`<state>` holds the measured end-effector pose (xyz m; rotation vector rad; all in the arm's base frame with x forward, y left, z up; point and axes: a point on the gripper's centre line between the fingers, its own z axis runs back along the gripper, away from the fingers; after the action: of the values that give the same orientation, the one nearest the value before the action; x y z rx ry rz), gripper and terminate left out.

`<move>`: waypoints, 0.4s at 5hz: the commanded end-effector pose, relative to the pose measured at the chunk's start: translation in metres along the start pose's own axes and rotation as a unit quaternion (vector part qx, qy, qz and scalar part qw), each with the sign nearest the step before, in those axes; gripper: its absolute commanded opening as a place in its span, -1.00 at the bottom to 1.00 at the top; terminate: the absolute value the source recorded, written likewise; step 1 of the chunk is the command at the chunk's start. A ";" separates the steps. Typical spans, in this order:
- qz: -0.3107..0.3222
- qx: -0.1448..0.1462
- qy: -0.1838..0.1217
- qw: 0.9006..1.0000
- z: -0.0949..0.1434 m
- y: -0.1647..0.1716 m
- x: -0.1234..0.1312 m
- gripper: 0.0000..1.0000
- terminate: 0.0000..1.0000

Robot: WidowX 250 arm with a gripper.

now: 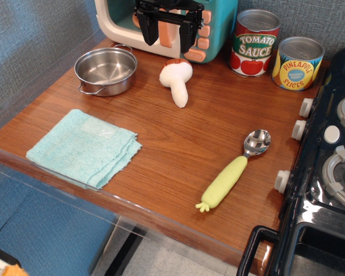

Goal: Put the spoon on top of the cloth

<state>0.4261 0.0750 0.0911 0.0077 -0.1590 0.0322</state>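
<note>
The spoon [237,169] is seen lying flat on the wooden table [184,138], toward the right side and near the front edge. Its shiny round bowl is pointed toward the back right, close to the white knobs of a dark toy stove [328,190], and its pale yellow-green handle is angled toward the front left, ending in a nubby tip. The cloth [83,146] is laid folded at the front left corner of the table, well apart from the spoon, and nothing is seen resting on it.

A small steel pot [106,70] with two loop handles is placed behind the cloth at the back left; its inside is seen to be bare metal, with nothing in it. A white plush mushroom [177,80] is laid on its side just to the right of the pot. Two cans are stood upright at the back right, a tomato sauce can [253,43] and a pineapple slices can [298,63], just beside each other; both tops are closed by lids, so no contents can be made out.

The gripper [169,29] is held high at the back, in front of a toy microwave [161,26], with its two black fingers spread apart and nothing held between them. It is well apart from the spoon.
</note>
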 end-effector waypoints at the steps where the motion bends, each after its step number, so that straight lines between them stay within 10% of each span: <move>1: 0.000 0.000 0.000 1.000 0.000 0.000 0.000 1.00 -1.00; 2: -0.048 -0.025 -0.002 0.999 0.004 -0.042 -0.032 1.00 -1.00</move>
<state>0.3865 0.0316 0.0537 -0.0515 -0.0651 -0.0545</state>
